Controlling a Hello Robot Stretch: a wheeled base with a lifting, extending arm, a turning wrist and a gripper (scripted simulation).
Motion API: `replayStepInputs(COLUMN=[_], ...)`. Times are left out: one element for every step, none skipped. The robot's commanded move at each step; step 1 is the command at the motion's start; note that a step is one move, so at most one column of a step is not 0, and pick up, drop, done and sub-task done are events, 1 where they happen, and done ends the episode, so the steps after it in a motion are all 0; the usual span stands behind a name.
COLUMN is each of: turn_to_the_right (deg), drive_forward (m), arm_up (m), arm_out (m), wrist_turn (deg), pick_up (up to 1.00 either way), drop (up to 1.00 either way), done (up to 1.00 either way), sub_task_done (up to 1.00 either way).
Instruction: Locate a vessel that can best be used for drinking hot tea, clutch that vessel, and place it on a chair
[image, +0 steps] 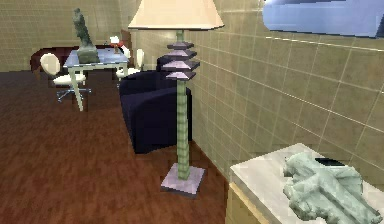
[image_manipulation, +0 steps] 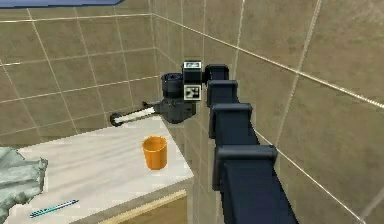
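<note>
Arm side view: the orange cup (image_manipulation: 153, 153) stands upright on the pale countertop (image_manipulation: 95, 165), near its right edge. Your gripper (image_manipulation: 125, 119) lies over the counter's back, near the cup. It holds nothing. Forward view: a floor lamp (image: 180, 95) stands beside a dark armchair (image: 152, 108).

Orange cup (image_manipulation: 153, 153) upright on white tabletop (image_manipulation: 100, 166)

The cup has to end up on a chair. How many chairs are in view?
3: a dark armchair beside the floor lamp, a white chair left of the far table and a second white chair at its right. More may hide behind it.
</note>
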Motion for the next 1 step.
replayStepInputs(turn_to_the_right=[0.0], drive_forward=[0.0], arm_up=[0.0], arm_out=[0.0], wrist_turn=[12.0], pick_up=[0.0], drop=[0.0], done=[0.0], sub_task_done=[0.0])
